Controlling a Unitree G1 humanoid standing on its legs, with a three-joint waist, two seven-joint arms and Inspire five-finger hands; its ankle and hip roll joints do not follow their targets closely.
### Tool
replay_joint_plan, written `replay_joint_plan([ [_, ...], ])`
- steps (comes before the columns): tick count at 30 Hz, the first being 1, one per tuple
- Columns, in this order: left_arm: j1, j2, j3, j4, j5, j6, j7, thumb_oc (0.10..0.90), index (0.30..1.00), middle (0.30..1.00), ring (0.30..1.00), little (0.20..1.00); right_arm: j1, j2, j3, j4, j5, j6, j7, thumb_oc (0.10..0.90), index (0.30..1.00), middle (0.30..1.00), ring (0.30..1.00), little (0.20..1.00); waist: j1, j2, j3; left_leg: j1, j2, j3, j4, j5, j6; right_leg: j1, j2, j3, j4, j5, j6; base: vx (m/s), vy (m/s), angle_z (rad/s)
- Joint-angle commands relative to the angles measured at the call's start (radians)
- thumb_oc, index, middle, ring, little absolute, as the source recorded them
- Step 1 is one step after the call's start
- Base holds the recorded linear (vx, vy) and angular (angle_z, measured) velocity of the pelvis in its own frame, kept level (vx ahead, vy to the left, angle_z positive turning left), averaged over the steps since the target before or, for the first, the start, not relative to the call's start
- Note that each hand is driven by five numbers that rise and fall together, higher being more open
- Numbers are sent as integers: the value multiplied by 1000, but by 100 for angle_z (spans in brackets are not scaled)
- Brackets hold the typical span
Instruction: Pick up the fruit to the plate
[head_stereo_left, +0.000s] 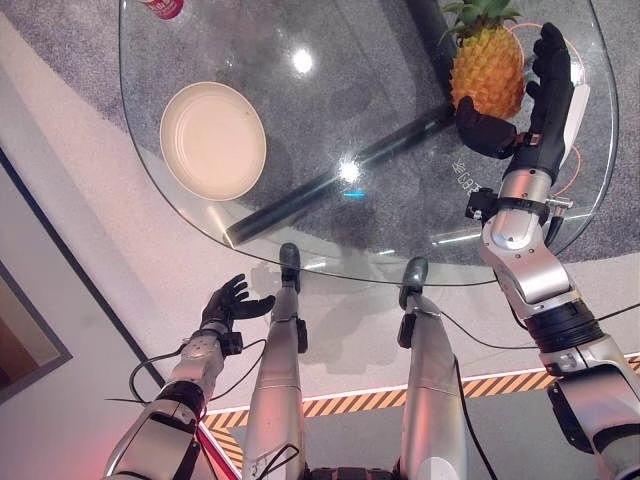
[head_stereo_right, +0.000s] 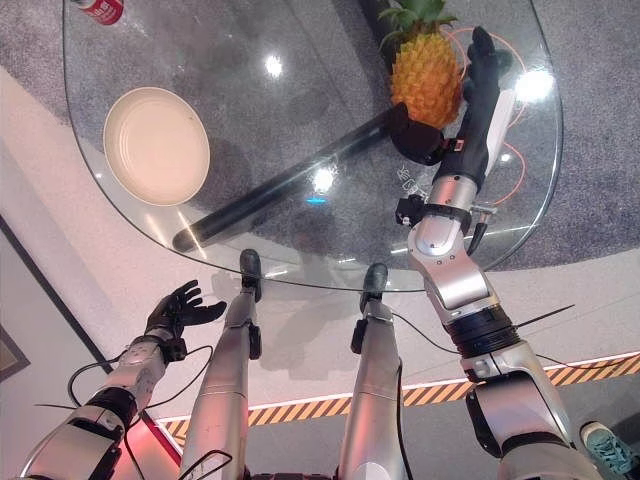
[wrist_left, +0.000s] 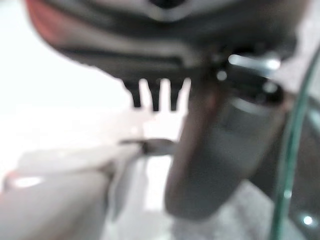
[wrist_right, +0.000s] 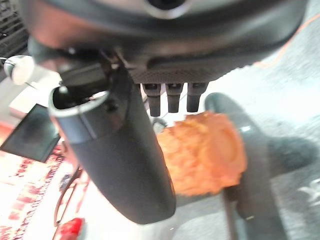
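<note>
Left eye view: the pineapple lies on its side on the glass table at the upper right of the frame, well apart from the empty plate at the upper left. My right hand brackets the fruit, fingers straight and raised along its right flank, thumb hooked under its lower edge; the grasp is not closed. To do this step well, I should press thumb and fingers firmly onto the body below the crown before lifting. Right eye view: my left hand hangs idle below the table edge at lower left, fingers loosely spread. A red can sits at the top left. Right wrist view: the pineapple lies just past my thumb, fingers extended beyond it.
</note>
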Motion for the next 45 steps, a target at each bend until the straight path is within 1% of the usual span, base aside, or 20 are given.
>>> replay_joint_plan([
  [1,64,4,-9,18,18,-21,29,800,900,900,900,900,-45,-46,-28,-57,3,-40,-52,800,900,900,900,900,-5,5,-16,1,-67,45,75,-77,58,53,71,-86,-194,152,-46,0,0,0],
  [5,60,6,-15,17,15,-18,28,800,900,900,900,900,-60,-52,-26,-19,26,-22,-46,800,900,900,900,900,-1,6,-16,0,-68,44,75,-77,59,51,69,-88,-193,154,-45,0,0,0],
  [10,54,10,-22,21,15,-14,23,800,900,900,900,900,-76,-47,-16,27,71,-29,-44,800,900,900,900,900,4,8,-16,-2,-68,41,75,-76,59,45,69,-90,-189,157,-46,0,0,0],
  [13,50,8,-27,23,14,-13,24,800,900,900,900,900,-90,-42,-13,46,82,-36,-43,800,900,900,900,900,7,10,-16,-4,-68,41,73,-74,59,43,70,-92,-188,158,-46,0,0,0],
  [21,45,7,-32,22,18,-8,23,800,900,900,900,900,-130,-35,-5,69,89,-30,-40,800,900,900,900,900,13,14,-16,-4,-70,37,69,-72,59,40,71,-93,-186,158,-46,0,0,0],
  [25,46,3,-35,13,20,-1,27,800,900,900,900,900,-144,-34,-3,60,89,-14,-40,800,900,900,900,900,15,17,-16,-4,-71,37,69,-71,60,38,71,-93,-184,158,-47,0,0,0],
  [30,53,-2,-37,10,26,-5,29,800,900,900,900,900,-156,-31,3,51,80,-22,-32,800,900,900,900,900,18,19,-16,-2,-71,36,67,-71,60,39,71,-95,-185,158,-46,0,0,0],
  [38,61,-7,-36,-5,30,2,32,800,900,900,900,900,-151,-28,2,-10,56,7,-24,800,900,900,900,900,16,22,-16,-1,-74,39,65,-68,62,36,72,-91,-182,158,-47,0,0,0],
  [45,60,-6,-40,-2,28,4,27,800,900,900,900,900,-163,-30,10,4,77,24,-28,800,900,900,900,900,19,24,-16,1,-74,39,64,-67,64,38,69,-93,-184,161,-47,0,0,0],
])
